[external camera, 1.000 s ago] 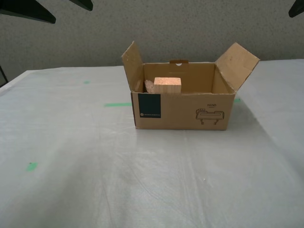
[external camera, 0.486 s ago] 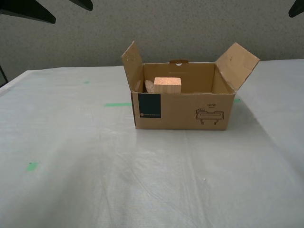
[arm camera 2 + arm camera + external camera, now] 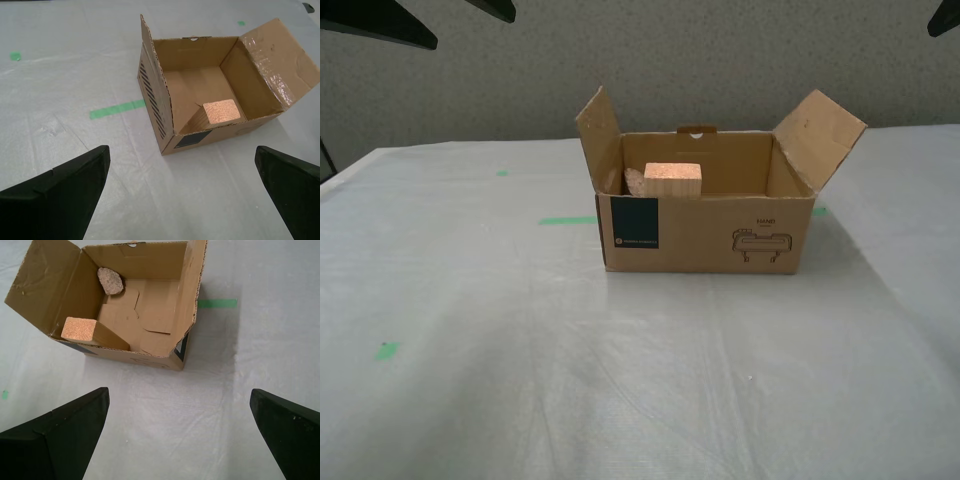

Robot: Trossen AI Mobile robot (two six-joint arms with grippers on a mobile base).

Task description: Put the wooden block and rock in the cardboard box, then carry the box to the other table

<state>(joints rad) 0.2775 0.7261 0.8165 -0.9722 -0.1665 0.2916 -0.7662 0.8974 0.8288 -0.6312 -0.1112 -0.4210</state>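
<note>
The cardboard box (image 3: 705, 205) is seen standing at the centre of the exterior view on the table (image 3: 470, 330), its flaps up. The wooden block (image 3: 672, 179) is leaned inside against the front wall, one end raised. The rock (image 3: 110, 280) is lodged in a back corner. My first gripper (image 3: 177, 432) and my second gripper (image 3: 180, 190) are held spread wide, nothing gripped, clear of the box.

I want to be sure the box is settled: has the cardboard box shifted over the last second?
No. In the exterior view the cardboard box keeps the same place against the green tape strip beside it on the white sheet.
</note>
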